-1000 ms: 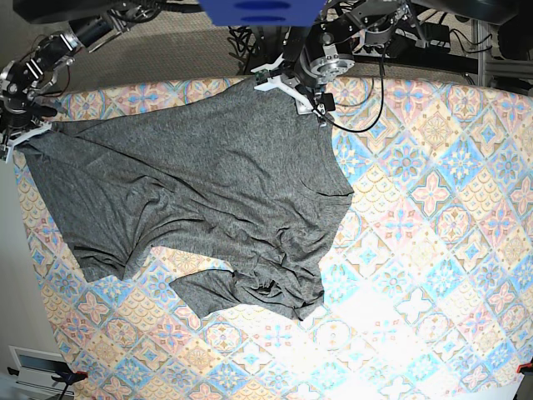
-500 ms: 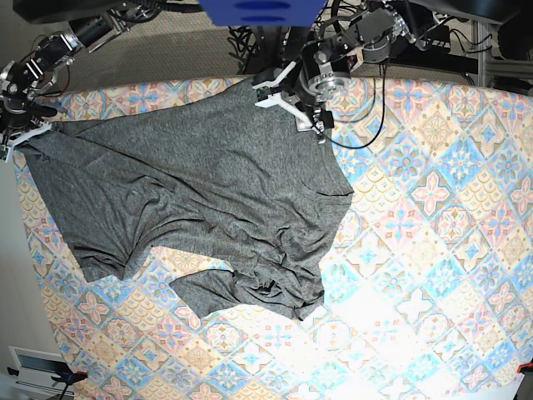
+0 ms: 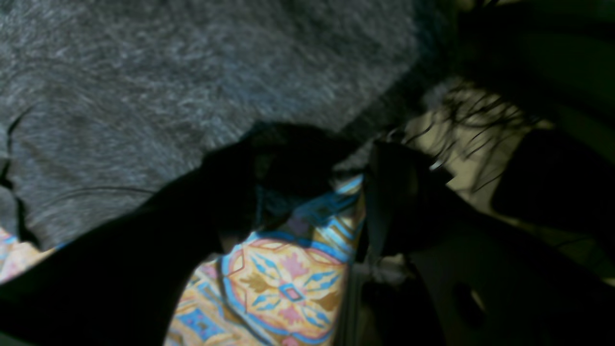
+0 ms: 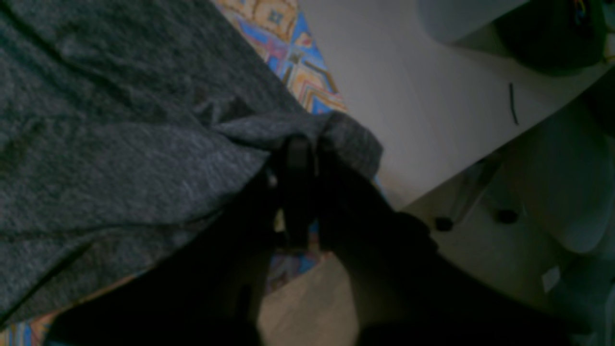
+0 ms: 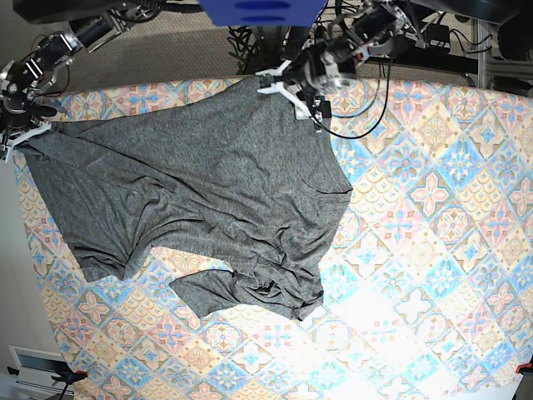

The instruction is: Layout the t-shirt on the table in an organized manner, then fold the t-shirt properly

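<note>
the right gripper [image 4: 300, 158] pinches a corner of the t-shirt [image 5: 200, 192] at the table [image 5: 433, 208] edge. the left gripper [image 5: 291, 93] hangs with jaws spread above the shirt's far edge, holding nothing.

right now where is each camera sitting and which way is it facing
Base: high above, looking down on the table and the spread t-shirt; both arms enter from the top edge.
Left wrist: on the left arm, looking down past the open left gripper at the shirt's edge and patterned cloth.
Right wrist: on the right arm, looking past the right gripper, shut on a shirt corner at the table edge, floor beyond.
All three share the t-shirt and table.
</note>
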Robot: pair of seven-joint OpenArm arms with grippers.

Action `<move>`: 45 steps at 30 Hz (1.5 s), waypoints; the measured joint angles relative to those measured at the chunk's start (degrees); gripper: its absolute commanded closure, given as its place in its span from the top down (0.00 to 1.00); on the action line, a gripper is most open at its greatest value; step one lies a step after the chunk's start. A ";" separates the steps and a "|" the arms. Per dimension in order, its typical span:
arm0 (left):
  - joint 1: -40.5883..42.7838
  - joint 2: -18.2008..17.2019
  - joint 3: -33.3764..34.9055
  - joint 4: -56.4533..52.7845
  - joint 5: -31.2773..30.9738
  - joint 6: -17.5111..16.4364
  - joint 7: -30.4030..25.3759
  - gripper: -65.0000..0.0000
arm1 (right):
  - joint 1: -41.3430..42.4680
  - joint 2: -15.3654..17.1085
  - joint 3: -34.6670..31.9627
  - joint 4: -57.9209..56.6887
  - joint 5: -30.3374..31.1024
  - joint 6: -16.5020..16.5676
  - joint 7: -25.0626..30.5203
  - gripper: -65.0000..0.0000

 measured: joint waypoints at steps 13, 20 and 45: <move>-7.89 0.85 -6.62 -5.77 -12.31 -10.67 -5.90 0.22 | 0.13 -0.02 0.11 0.09 0.02 0.02 0.00 0.04; -11.63 4.61 -8.09 -11.96 -13.14 -10.99 -7.28 0.07 | 0.28 -0.02 0.15 0.15 0.02 0.00 0.22 0.04; -1.77 2.54 -7.69 9.29 1.88 -7.63 7.37 0.04 | -0.83 -1.60 0.11 0.81 -0.02 0.00 0.20 0.03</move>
